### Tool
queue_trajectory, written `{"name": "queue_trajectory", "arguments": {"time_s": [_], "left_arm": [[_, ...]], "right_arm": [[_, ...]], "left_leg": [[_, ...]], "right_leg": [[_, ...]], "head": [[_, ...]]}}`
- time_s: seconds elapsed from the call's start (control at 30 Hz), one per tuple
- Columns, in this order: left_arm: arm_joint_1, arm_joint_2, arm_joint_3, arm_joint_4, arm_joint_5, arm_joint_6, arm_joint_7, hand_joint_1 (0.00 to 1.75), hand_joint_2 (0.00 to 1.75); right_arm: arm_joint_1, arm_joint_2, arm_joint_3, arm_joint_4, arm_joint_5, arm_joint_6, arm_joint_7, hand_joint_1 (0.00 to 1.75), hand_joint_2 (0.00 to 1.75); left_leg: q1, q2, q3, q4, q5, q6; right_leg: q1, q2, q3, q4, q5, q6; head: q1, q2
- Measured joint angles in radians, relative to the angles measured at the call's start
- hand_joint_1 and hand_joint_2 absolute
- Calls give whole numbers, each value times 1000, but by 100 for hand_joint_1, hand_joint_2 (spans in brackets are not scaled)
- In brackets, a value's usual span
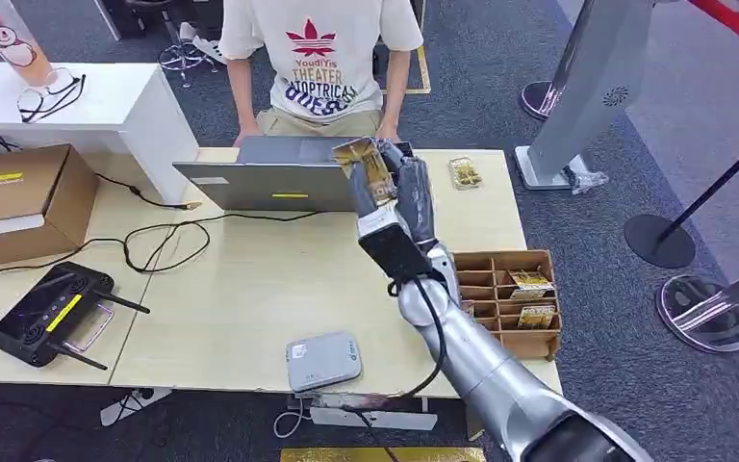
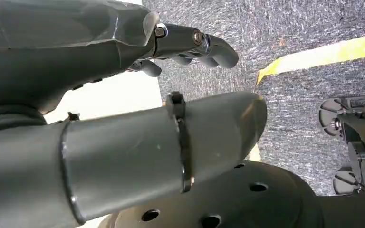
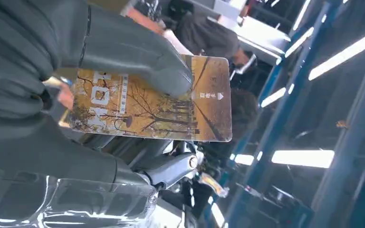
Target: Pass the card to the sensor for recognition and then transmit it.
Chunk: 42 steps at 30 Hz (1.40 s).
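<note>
My right hand (image 1: pixel 396 197) is raised over the table near the laptop and pinches a gold-and-brown printed card (image 1: pixel 366 168) between thumb and fingers. In the right wrist view the card (image 3: pixel 171 107) is large and close, with the thumb (image 3: pixel 138 57) pressed across its face. The small grey card sensor (image 1: pixel 322 360) lies flat near the table's front edge, well below and to the left of the hand. My left hand (image 2: pixel 190 45) hangs low over grey carpet with its fingers open and nothing in it.
A person in a white T-shirt (image 1: pixel 322 58) sits behind the open laptop (image 1: pixel 274 173). A cardboard divider tray (image 1: pixel 505 298) with more cards stands at the right edge. Another card (image 1: pixel 465 172) lies beyond it. A black controller (image 1: pixel 53 313), cables and a box (image 1: pixel 19 197) are left.
</note>
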Motion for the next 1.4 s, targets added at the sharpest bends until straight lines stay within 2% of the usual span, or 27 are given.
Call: {"name": "queue_trajectory", "arguments": {"time_s": [0.2,0.47,0.7,1.03,1.4], "left_arm": [[-12,0,0,0,-7,0,10,0,0],[-24,0,0,0,-19,0,21,0,0],[-31,-1,0,0,-30,0,31,0,0],[-34,10,-2,0,-35,-52,32,0,0],[-34,14,-3,0,-38,-54,31,0,0]], "right_arm": [[-111,-2,-31,67,51,-28,28,175,175],[-267,-2,-59,233,127,-37,77,175,175],[-349,-2,-72,344,194,-47,133,175,175],[-428,-2,-44,464,310,64,303,175,175],[-442,-3,1,527,372,135,380,175,175]], "left_leg": [[0,0,0,0,0,0],[0,0,0,0,0,0],[0,0,0,0,0,0],[0,0,0,0,0,0],[0,0,0,0,0,0]], "right_leg": [[0,0,0,0,0,0],[0,0,0,0,0,0],[0,0,0,0,0,0],[0,0,0,0,0,0],[0,0,0,0,0,0]], "head": [[0,0],[0,0],[0,0],[0,0],[0,0]]}}
